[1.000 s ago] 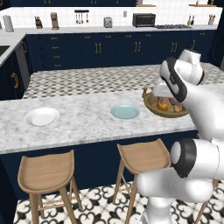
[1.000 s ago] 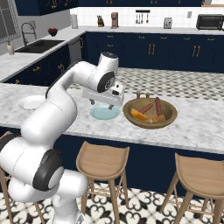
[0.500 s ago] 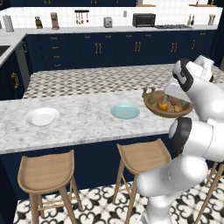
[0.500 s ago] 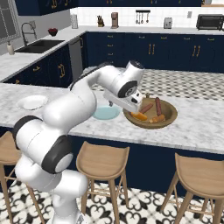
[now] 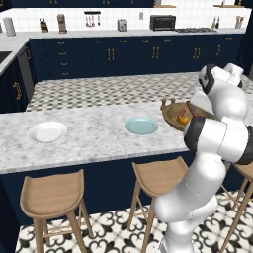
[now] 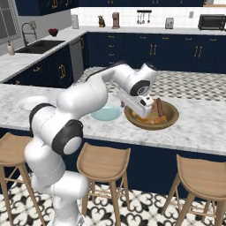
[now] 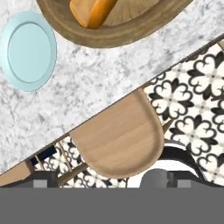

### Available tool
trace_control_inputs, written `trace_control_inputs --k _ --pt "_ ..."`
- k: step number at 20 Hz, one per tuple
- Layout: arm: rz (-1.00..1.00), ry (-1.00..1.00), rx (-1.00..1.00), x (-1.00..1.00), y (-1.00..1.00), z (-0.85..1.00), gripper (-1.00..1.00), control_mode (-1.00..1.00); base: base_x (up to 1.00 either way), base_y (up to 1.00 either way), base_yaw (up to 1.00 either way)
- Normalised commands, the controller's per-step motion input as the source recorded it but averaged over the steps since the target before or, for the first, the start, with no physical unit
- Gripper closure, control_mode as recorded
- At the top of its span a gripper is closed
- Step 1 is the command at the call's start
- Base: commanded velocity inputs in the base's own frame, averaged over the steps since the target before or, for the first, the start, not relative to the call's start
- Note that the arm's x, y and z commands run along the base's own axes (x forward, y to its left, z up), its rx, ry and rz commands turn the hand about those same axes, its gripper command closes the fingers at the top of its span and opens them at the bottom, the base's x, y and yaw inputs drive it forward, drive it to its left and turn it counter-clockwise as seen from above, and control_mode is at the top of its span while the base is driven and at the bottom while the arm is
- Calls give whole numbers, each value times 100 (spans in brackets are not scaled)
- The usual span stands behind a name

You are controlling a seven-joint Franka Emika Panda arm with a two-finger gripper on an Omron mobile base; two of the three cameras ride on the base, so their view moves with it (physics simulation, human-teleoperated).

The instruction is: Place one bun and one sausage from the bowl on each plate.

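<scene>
- Two round plates sit on the marble counter: plain white plate (image 5: 47, 131) at left of the left base view, pale teal plate (image 5: 141, 125) mid-frame.
- Wide brown wooden bowl (image 6: 170, 119) holds buns and two sausages, right of centre.
- Gripper (image 6: 142, 106) hovers over the bowl's near-left edge, jaws spread wide, holding nothing.

Navy cabinets (image 5: 99, 54), marble island (image 5: 94, 136) w/ wood stools (image 6: 103, 163), b&w patterned floor (image 5: 113, 232).

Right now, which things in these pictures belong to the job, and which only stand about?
For the job:
- wide brown wooden bowl
- orange bun in it
- two dark red sausages in it
- round white plate, bare
- round teal-blue plate, bare
- open gripper over the bowl

Just there:
- tan wooden stools
- black toaster oven
- sink
</scene>
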Motion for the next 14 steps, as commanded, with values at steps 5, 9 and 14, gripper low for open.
trace_control_inputs --k 5,9,14 --pt "-23 4 11 37 -6 -34 -100 -100 0 0 0" --pt "-28 1 14 34 -1 -44 -100 -100 0 0 0" --pt "-24 1 7 49 -2 -15 -100 -100 0 0 0"
